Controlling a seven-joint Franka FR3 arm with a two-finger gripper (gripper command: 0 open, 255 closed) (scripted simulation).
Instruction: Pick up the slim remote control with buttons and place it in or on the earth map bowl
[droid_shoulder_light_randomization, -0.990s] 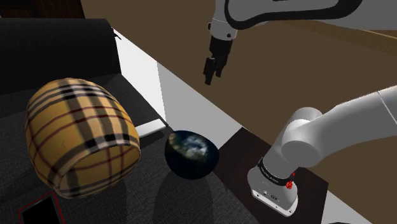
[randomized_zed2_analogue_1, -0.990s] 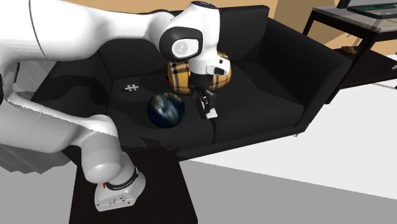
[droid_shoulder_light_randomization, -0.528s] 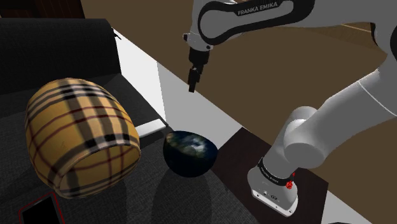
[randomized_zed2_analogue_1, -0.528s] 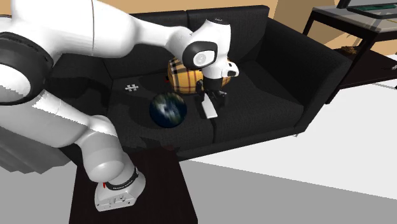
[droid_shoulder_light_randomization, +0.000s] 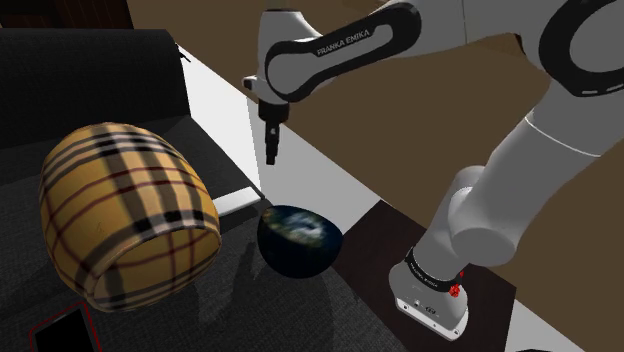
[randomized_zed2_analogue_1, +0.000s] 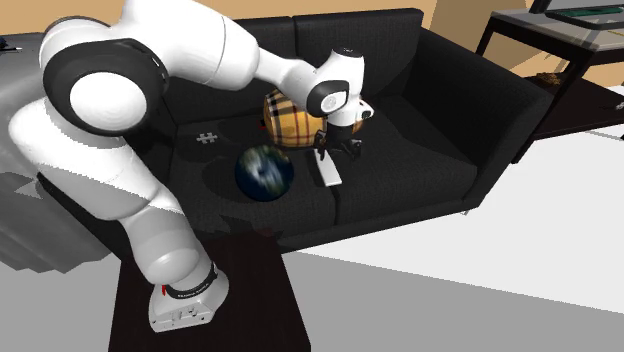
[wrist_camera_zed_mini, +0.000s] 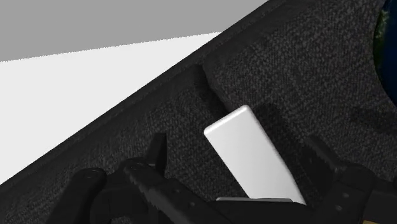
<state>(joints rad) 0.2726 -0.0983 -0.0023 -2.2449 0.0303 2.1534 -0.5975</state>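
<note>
Plaid barrel cushion (droid_shoulder_light_randomization: 125, 215) is crowding the black sofa (droid_shoulder_light_randomization: 80, 80) in the shoulder view. The earth-map bowl (droid_shoulder_light_randomization: 300, 240) is sitting beside it, and the gripper (droid_shoulder_light_randomization: 271, 150) is hanging above a pale, partly hidden sliver of the remote (droid_shoulder_light_randomization: 236, 204). In the second exterior view, the plain white remote is lying on the seat just beside the bowl, its long axis running toward the seat's front edge. At the wrist, parted fingers (wrist_camera_zed_mini: 156, 151) are flanking the remote without touching it. Its near end is cut off and no buttons are showing.
</note>
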